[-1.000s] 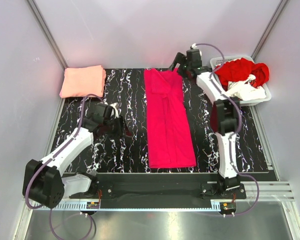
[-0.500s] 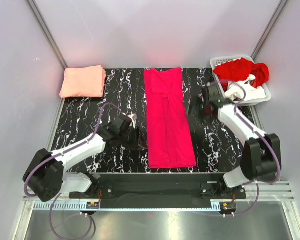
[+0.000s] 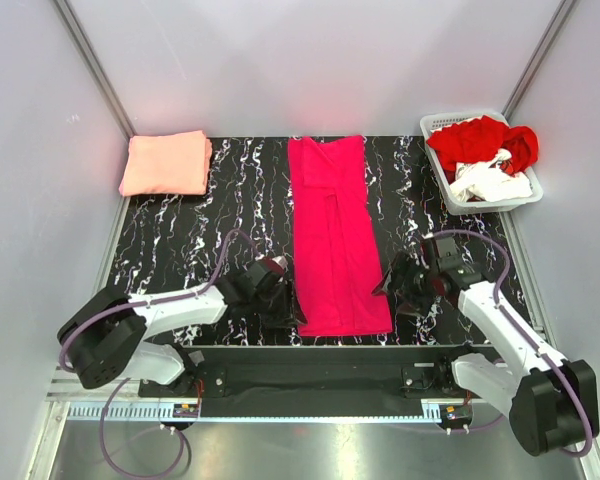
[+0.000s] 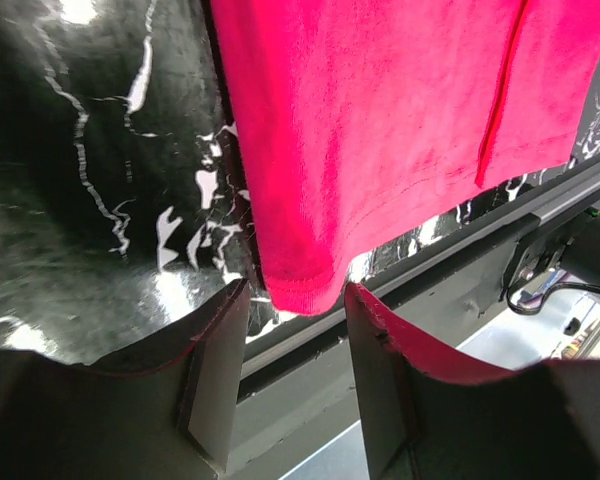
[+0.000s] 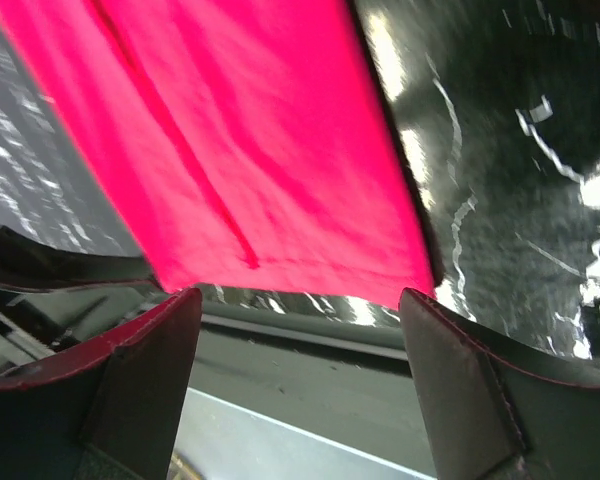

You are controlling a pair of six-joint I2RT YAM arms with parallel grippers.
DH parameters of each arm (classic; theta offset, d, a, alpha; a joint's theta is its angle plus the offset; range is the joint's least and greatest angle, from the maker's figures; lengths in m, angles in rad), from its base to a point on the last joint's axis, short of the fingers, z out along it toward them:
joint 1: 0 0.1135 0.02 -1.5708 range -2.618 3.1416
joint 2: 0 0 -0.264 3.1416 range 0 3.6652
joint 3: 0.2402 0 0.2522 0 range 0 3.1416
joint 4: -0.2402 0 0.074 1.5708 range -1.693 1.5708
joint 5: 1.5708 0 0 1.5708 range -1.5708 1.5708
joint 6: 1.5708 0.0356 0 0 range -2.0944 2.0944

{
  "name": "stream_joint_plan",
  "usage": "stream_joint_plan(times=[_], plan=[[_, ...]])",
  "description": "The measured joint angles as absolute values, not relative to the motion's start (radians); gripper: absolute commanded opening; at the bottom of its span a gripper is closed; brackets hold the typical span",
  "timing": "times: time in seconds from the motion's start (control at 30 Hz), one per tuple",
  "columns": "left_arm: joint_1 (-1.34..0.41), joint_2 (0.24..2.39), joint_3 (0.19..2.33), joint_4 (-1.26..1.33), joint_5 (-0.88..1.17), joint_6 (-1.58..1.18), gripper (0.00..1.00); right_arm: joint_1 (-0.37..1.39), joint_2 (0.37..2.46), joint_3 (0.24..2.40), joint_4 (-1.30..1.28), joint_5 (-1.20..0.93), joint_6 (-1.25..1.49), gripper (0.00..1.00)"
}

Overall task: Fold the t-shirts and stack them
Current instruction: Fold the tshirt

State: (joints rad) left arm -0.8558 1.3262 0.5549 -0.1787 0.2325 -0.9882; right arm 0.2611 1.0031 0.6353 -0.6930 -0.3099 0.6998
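Black marbled table (image 3: 180, 230), magenta t-shirt (image 3: 332, 230) folded lengthwise, left pincer (image 4: 292, 325) and right pincer (image 5: 300, 312) released at near corners

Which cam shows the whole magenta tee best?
Top external: the magenta tee lies full length, folded into a long strip. Left wrist shows only its near end; right wrist only its near hem, slightly blurred.

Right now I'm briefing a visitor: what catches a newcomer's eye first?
The long magenta t-shirt down the table's middle, the left gripper and right gripper open at its near corners. Then the folded salmon t-shirt far left and the basket of red and white t-shirts far right.
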Motion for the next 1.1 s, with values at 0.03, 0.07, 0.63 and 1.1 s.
stream_joint_plan(times=[0.03, 0.07, 0.63, 1.1], plan=[[-0.864, 1.337, 0.554, -0.169, 0.23, -0.996, 0.46, 0.261, 1.003, 0.616, -0.693, -0.315, 0.704, 0.81], [-0.872, 1.348, 0.554, -0.16, 0.227, -1.004, 0.44, 0.261, 1.003, 0.595, -0.693, -0.318, 0.707, 0.8], [-0.921, 1.388, 0.534, -0.11, 0.178, -1.075, 0.25, 0.261, 1.056, 0.426, -0.651, -0.353, 0.739, 0.54], [-0.922, 1.386, 0.514, -0.076, 0.176, -1.096, 0.21, 0.261, 1.065, 0.423, -0.625, -0.349, 0.768, 0.42]])
